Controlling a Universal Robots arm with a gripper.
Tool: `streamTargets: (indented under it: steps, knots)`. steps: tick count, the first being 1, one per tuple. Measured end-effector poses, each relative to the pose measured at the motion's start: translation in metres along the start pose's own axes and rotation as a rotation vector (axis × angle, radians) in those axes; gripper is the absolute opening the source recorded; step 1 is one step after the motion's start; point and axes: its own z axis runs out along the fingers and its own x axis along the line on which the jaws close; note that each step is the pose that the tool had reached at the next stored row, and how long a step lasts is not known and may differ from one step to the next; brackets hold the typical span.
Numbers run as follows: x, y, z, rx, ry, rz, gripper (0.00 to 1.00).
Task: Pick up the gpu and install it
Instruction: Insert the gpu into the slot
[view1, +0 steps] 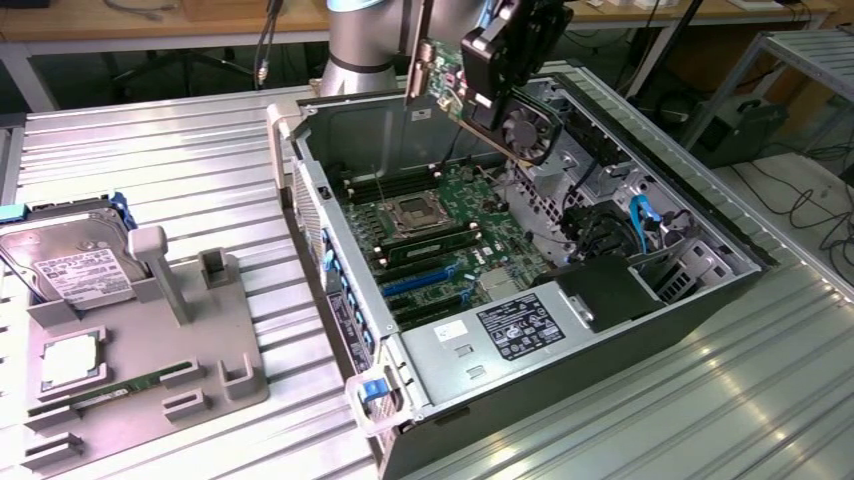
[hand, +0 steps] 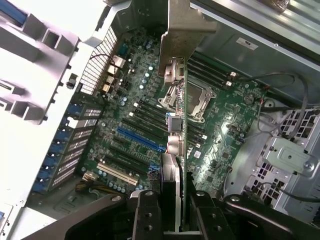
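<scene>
The gpu (view1: 497, 98) hangs tilted in the air above the open computer case (view1: 707, 300), its round fan (view1: 534, 126) facing the exterior view's right and its silver end bracket (view1: 416, 55) toward the left. My gripper (view1: 518, 38) is shut on the card's upper edge. In the wrist view the gpu (hand: 179, 125) is seen edge-on between my black fingers (hand: 145, 215), with the bracket (hand: 182, 35) at its far end. Below it lies the green motherboard (hand: 130, 115) with its blue expansion slots (hand: 140, 140), and the card is not touching them.
Inside the case are the processor socket (view1: 407, 215), a power supply with a label (view1: 521, 330) and blue cables (view1: 641, 225). On the exterior view's left, a grey fixture plate (view1: 220, 340) holds a hard drive (view1: 74, 265), a processor (view1: 74, 360) and a memory stick (view1: 114, 395).
</scene>
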Motion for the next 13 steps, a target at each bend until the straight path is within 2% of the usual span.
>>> streamTargets:
  steps: [13]
  knots:
    - [0.0000, 0.0000, 0.0000, -0.0012, 0.0029, -0.065, 0.27]
